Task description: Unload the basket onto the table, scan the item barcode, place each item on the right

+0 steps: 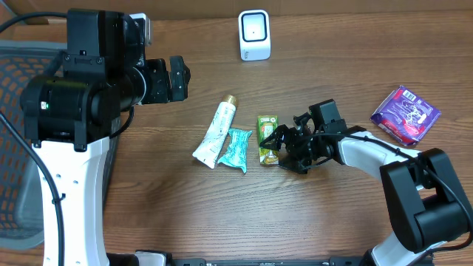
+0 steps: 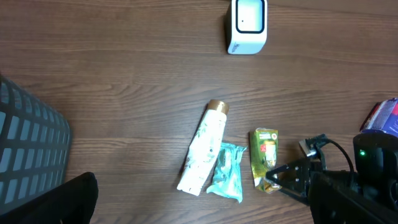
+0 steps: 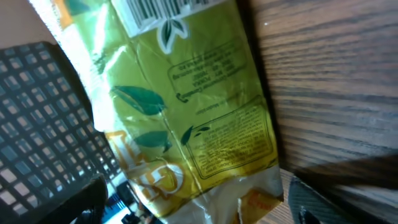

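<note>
A green and yellow packet (image 1: 267, 137) lies flat in the middle of the table, its barcode visible at the top of the right wrist view (image 3: 186, 112). My right gripper (image 1: 276, 142) reaches in from the right and straddles the packet's near end, open, with a finger on each side and gaps showing (image 3: 196, 205). The left wrist view shows the same packet (image 2: 263, 158) with the right gripper (image 2: 278, 177) at its lower end. The white scanner (image 1: 254, 35) stands at the back of the table (image 2: 247, 25). My left gripper (image 1: 168, 80) hangs high at the left, open and holding nothing.
A white tube (image 1: 216, 131) and a teal packet (image 1: 238, 149) lie just left of the green packet. A purple packet (image 1: 405, 113) sits at the far right. A grey mesh basket (image 1: 22, 148) stands on the table's left side.
</note>
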`<state>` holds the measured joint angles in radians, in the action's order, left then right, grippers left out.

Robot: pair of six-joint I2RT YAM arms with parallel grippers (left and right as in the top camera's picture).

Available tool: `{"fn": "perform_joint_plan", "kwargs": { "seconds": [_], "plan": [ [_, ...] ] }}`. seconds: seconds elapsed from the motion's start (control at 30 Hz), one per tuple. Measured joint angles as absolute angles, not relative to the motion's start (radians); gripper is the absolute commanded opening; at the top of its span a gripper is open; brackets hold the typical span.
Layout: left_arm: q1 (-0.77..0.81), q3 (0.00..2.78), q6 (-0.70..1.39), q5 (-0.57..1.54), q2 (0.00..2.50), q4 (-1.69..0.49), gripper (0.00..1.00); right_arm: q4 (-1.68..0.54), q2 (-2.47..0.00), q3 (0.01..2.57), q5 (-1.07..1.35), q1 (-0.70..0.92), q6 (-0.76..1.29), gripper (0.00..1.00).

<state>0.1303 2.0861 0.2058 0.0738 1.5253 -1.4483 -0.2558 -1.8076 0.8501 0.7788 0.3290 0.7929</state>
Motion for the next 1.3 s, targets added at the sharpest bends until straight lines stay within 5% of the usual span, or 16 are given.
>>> {"fn": "perform_joint_plan", "kwargs": {
  "seconds": [0.2,0.53,0.93,1.13,1.3],
  "plan": [
    [0.130,2.086,0.206,0.074,1.525,-1.448,1.00,-0.260,-1.808,0.850,0.727,0.329,0.837,0.73],
    [0.130,2.086,0.206,0.074,1.525,-1.448,0.99,-0.192,-1.808,0.850,0.689,0.330,0.864,0.76],
    [0.130,2.086,0.206,0.074,1.525,-1.448,0.99,-0.155,-1.805,0.850,0.651,0.334,0.860,0.19],
    [0.130,2.086,0.206,0.074,1.525,-1.448,1.00,-0.158,-1.803,0.850,0.658,0.335,0.862,0.04],
    [0.130,2.086,0.206,0.074,1.525,-1.448,1.00,-0.194,-1.803,0.865,0.671,0.336,0.814,0.04]
  ]
}}
